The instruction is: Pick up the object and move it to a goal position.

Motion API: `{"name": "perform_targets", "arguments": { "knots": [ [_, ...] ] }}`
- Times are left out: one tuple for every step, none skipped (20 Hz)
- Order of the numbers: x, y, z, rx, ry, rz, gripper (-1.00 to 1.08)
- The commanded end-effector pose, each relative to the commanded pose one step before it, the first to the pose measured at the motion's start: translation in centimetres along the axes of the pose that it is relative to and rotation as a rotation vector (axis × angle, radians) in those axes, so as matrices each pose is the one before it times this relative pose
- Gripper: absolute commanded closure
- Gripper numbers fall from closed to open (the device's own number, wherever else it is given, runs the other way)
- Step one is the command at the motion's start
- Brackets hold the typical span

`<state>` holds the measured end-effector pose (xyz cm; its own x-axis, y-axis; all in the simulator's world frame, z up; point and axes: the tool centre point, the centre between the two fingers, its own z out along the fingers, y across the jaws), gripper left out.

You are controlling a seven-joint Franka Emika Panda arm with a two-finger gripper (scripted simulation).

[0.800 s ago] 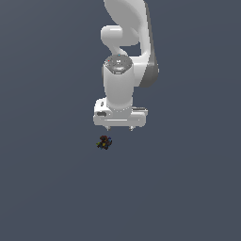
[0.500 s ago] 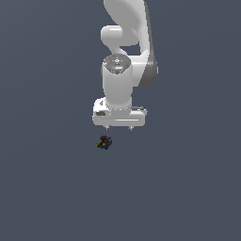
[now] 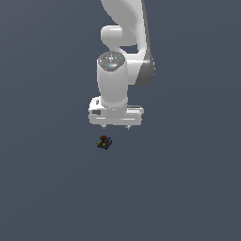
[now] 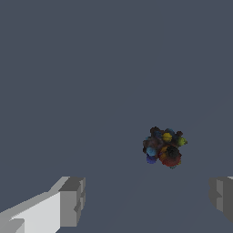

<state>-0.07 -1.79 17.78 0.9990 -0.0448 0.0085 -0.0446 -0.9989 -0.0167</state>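
The object (image 3: 104, 142) is a tiny dark lump with red, yellow-green and blue specks, lying on the grey floor. In the exterior view it lies just below the white gripper (image 3: 116, 127) and a little to the exterior view's left of it. The gripper is open and empty, its two short fingertips (image 3: 104, 126) pointing down. In the wrist view the object (image 4: 164, 148) lies ahead of the two grey finger pads (image 4: 72, 201), apart from both and closer to the pad at the picture's edge (image 4: 221, 195).
The white arm (image 3: 123, 52) rises above the gripper toward the top of the exterior view. A plain grey floor (image 3: 188, 188) surrounds the object on all sides.
The gripper has drifted slightly to the exterior view's left. The object has not moved.
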Motion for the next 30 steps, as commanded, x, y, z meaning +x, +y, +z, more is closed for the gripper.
{"name": "perform_targets", "arguments": {
  "knots": [
    [-0.010, -0.023, 0.062, -0.00028, -0.00049, -0.00576, -0.92],
    [-0.001, 0.028, 0.035, -0.00026, -0.00008, -0.00447, -0.92],
    [-0.001, 0.041, 0.041, -0.00028, -0.00009, -0.00560, -0.92],
    [-0.002, 0.051, 0.049, -0.00032, -0.00010, -0.00679, -0.92],
    [-0.003, 0.060, 0.058, -0.00039, -0.00013, -0.00804, -0.92],
    [-0.004, 0.065, 0.070, -0.00048, -0.00016, -0.00940, -0.92],
    [-0.005, 0.070, 0.082, -0.00056, -0.00020, -0.01079, -0.92],
    [-0.006, 0.076, 0.093, -0.00064, -0.00024, -0.01210, -0.92],
    [-0.008, 0.082, 0.103, -0.00069, -0.00027, -0.01332, -0.92],
    [-0.010, 0.090, 0.111, -0.00072, -0.00029, -0.01441, -0.92],
    [-0.013, 0.097, 0.118, -0.00074, -0.00032, -0.01548, -0.92],
    [-0.016, 0.105, 0.126, -0.00077, -0.00035, -0.01662, -0.92],
    [-0.019, 0.111, 0.136, -0.00081, -0.00039, -0.01794, -0.92],
    [-0.023, 0.118, 0.146, -0.00084, -0.00043, -0.01926, -0.92],
    [-0.027, 0.125, 0.156, -0.00086, -0.00047, -0.02052, -0.92],
    [-0.032, 0.131, 0.165, -0.00087, -0.00050, -0.02179, -0.92],
    [-0.037, 0.136, 0.175, -0.00088, -0.00054, -0.02309, -0.92],
    [-0.043, 0.142, 0.184, -0.00088, -0.00058, -0.02440, -0.92],
    [-0.049, 0.146, 0.192, -0.00086, -0.00061, -0.02541, -0.92],
    [-0.054, 0.144, 0.193, -0.00082, -0.00061, -0.02564, -0.92],
    [-0.058, 0.142, 0.193, -0.00076, -0.00061, -0.02564, -0.92],
    [-0.062, 0.138, 0.193, -0.00071, -0.00061, -0.02566, -0.92],
    [-0.066, 0.135, 0.192, -0.00066, -0.00061, -0.02567, -0.92],
    [-0.069, 0.132, 0.192, -0.00060, -0.00060, -0.02568, -0.92],
    [-0.073, 0.129, 0.192, -0.00055, -0.00059, -0.02569, -0.92],
    [-0.077, 0.126, 0.191, -0.00050, -0.00057, -0.02569, -0.92],
    [-0.080, 0.122, 0.191, -0.00045, -0.00056, -0.02570, -0.92],
    [-0.083, 0.119, 0.191, -0.00041, -0.00054, -0.02571, -0.92],
    [-0.087, 0.116, 0.190, -0.00036, -0.00052, -0.02570, -0.92],
    [-0.089, 0.111, 0.190, -0.00032, -0.00050, -0.02572, -0.92]
  ]
}}
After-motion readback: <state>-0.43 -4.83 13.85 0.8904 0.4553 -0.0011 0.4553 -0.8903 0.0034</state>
